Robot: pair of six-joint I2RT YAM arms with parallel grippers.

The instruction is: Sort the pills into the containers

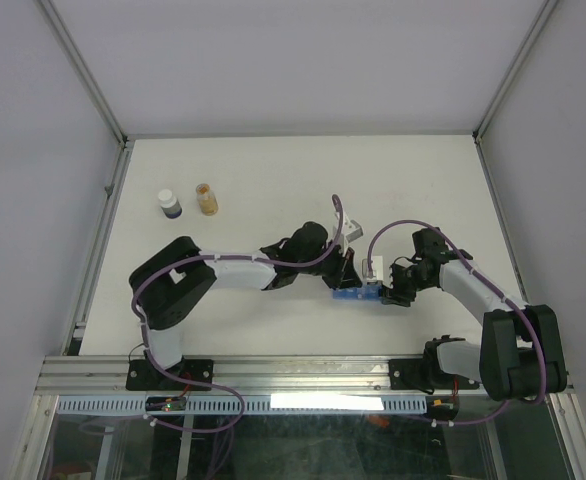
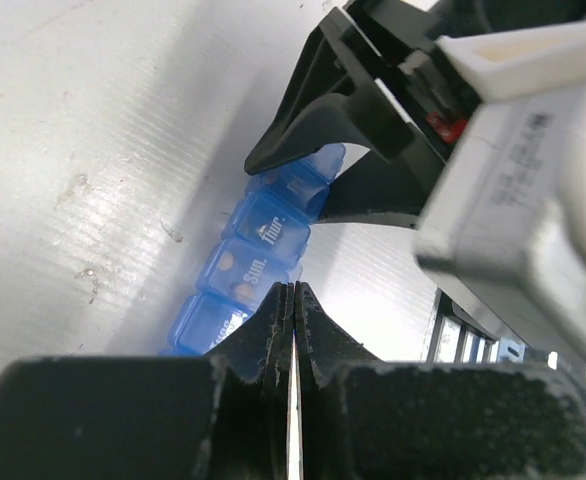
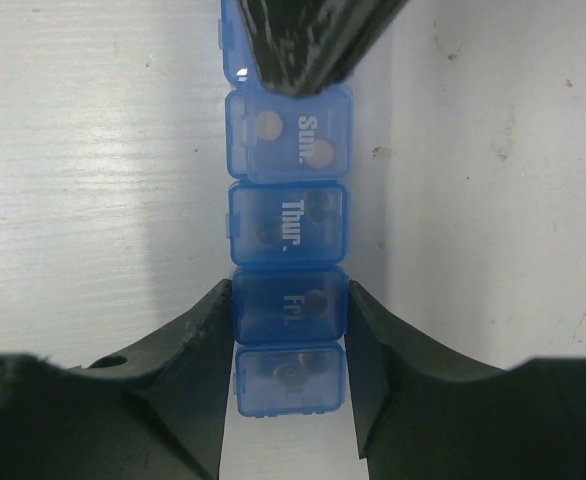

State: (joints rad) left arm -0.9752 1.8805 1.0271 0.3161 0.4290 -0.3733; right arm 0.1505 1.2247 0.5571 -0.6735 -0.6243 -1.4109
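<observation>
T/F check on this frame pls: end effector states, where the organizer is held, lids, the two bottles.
1. The right end effector clamps the blue pill organizer at its "Fri." compartment. True.
2. The left end effector is wide open. False: its fingers are shut together, with the tip over the compartment beyond "Sun."
3. The "Sun." and "Thur." lids stand open. False: both are closed, and pills show through them.
4. The whitish bottle and the orange-filled bottle stand side by side, well apart from the organizer, at the table's far left. True.
</observation>
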